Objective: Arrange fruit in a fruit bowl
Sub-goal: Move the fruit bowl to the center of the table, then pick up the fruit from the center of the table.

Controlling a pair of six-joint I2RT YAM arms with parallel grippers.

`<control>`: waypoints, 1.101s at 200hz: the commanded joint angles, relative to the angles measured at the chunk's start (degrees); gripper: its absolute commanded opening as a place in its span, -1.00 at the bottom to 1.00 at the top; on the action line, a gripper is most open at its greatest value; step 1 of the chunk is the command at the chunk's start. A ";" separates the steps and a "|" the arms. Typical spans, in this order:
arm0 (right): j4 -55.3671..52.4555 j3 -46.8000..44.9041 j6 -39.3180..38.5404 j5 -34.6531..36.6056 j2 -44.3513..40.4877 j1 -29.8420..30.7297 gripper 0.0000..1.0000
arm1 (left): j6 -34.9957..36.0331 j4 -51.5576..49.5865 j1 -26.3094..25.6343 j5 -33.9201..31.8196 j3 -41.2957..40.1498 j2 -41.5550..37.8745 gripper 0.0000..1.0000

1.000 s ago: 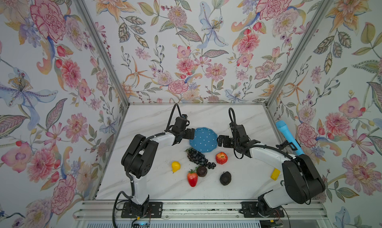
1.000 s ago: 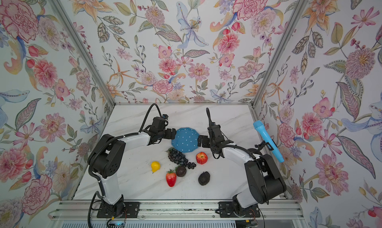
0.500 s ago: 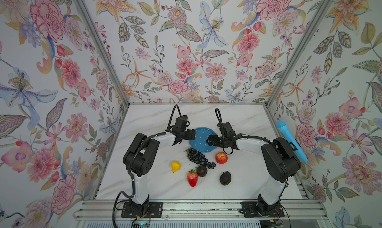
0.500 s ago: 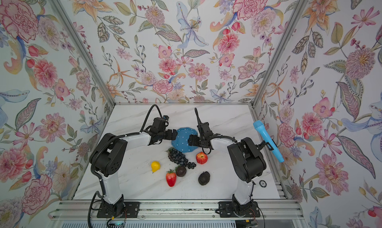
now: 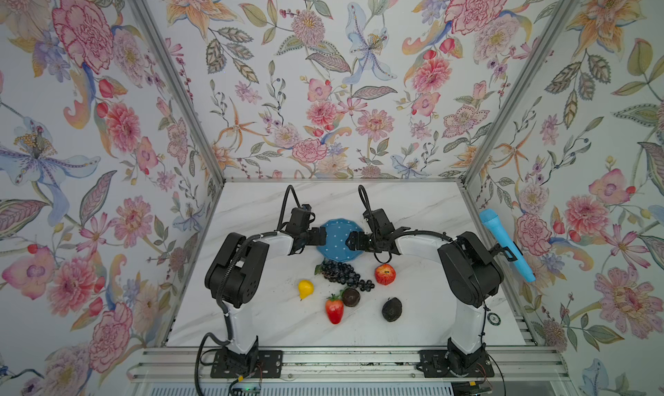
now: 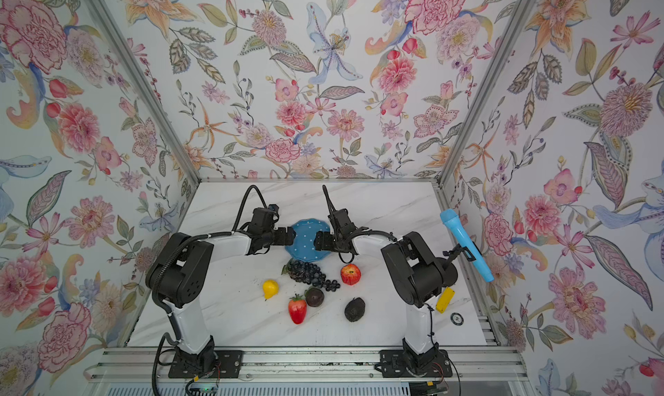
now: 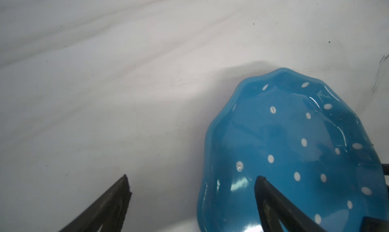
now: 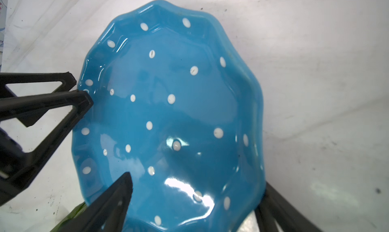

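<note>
Since no fruit lies in it yet, the blue polka-dot fruit bowl (image 5: 339, 241) sits between our two grippers. Our left gripper (image 5: 323, 236) meets the bowl's left rim spread wide, one finger (image 7: 273, 201) over the blue and its mate off it, holding nothing. Our right gripper (image 5: 349, 241) straddles the opposite rim; it is not pinching the bowl. The grape bunch (image 5: 341, 272) lies just beside the bowl's edge nearest our bases. The apple (image 5: 385, 274) lies near that edge on the side of the right arm (image 5: 416, 241), so we judge that arm closer.
</note>
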 commanded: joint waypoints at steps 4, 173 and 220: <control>-3.24 -0.01 -0.23 2.19 -3.46 -1.35 0.79 | -0.89 1.17 0.27 -0.27 -1.28 -3.81 0.89; -31.56 -15.05 -6.48 14.10 -37.30 3.58 0.99 | 0.23 10.72 -2.35 -12.50 -20.77 -28.64 0.95; -32.46 -16.62 -5.12 14.33 -35.32 5.43 0.99 | 0.85 10.79 -2.26 -12.92 -20.46 -27.52 0.96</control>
